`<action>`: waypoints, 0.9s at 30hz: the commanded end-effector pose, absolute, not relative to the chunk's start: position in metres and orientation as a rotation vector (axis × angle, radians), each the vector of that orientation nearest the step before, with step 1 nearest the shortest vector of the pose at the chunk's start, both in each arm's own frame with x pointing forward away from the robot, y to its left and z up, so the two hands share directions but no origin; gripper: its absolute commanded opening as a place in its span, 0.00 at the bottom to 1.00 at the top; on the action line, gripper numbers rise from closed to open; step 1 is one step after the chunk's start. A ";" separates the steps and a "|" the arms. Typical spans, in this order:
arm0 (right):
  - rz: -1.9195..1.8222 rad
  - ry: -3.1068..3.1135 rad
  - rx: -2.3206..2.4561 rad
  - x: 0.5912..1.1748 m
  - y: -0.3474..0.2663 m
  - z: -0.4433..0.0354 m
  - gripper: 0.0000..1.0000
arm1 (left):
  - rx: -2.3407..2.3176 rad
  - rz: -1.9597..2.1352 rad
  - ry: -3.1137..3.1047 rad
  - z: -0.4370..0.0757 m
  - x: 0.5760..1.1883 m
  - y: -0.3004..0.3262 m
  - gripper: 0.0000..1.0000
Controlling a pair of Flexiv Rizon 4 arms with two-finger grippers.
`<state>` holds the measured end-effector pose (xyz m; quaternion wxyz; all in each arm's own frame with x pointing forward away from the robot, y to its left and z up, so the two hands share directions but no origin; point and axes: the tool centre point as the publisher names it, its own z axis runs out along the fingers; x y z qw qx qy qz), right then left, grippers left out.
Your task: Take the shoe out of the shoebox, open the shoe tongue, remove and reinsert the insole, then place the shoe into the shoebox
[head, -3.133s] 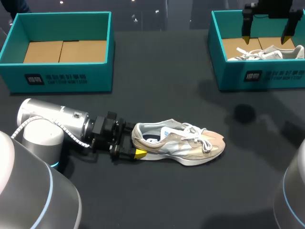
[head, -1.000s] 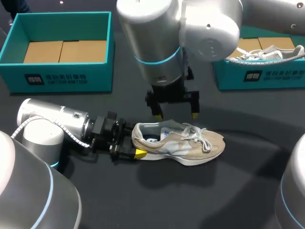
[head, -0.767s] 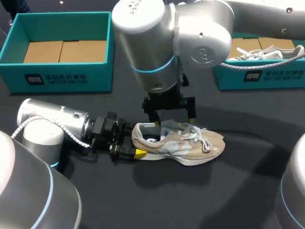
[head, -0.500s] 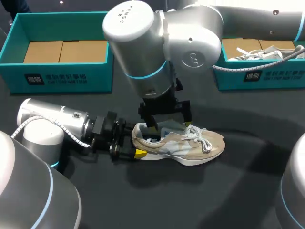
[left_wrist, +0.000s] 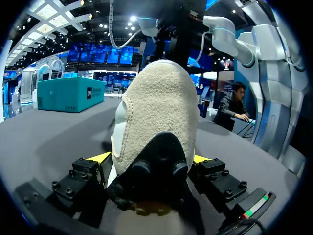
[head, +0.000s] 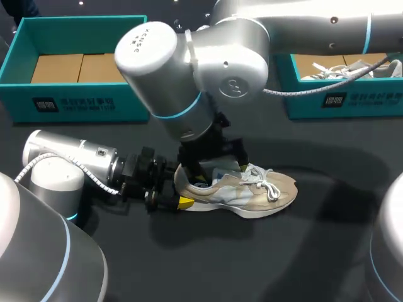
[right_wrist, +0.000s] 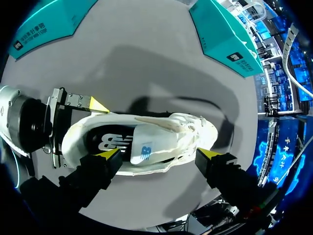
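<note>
- left gripper point(head: 177, 189) lies low on the table point(head: 315, 251), its arm coming in flat from my left. its two yellow-tipped fingers press the heel of the shoe point(head: 252, 192) from both sides, pinching it.
- right gripper point(head: 218, 171) hangs over the shoe's opening on a big arm that crosses in from my right. its fingers are spread wide and grip nothing.
- in the right wrist view its fingertips point(right_wrist: 210, 153) sit along one side of the shoe, one by the heel half and one by the laces.
- shoe stands upright on its sole near the middle of the dark table, heel toward my left, toe toward my right, outside both boxes.
- it is a low trainer: tan suede over heel, side and toe, pale grey-white mesh panels, loosely tied white laces, a thick white sole.
- from above, a dark insole with a white mark shows at the heel end, and a white tongue with a small blue label lies over the front of the opening.
- the left wrist view shows the rounded tan heel back with a black patch low down.
- left shoebox point(head: 82, 94), teal, sits at the far left with its brown cardboard floor showing.
- right shoebox point(head: 365, 100), also teal, sits at the far right and holds a second pale shoe point(head: 352, 68).
</note>
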<state>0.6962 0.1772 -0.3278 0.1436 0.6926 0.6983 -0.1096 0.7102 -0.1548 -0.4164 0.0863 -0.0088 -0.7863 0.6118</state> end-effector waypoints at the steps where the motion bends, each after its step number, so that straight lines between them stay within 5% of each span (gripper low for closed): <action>1: -0.396 1.538 2.170 0.691 0.184 -0.334 1.00 | -0.024 1.823 -2.345 -0.421 0.712 -0.158 0.00; 27: -0.373 1.354 2.209 0.692 0.169 -0.356 1.00 | -0.024 1.823 -2.345 -0.421 0.712 -0.158 0.00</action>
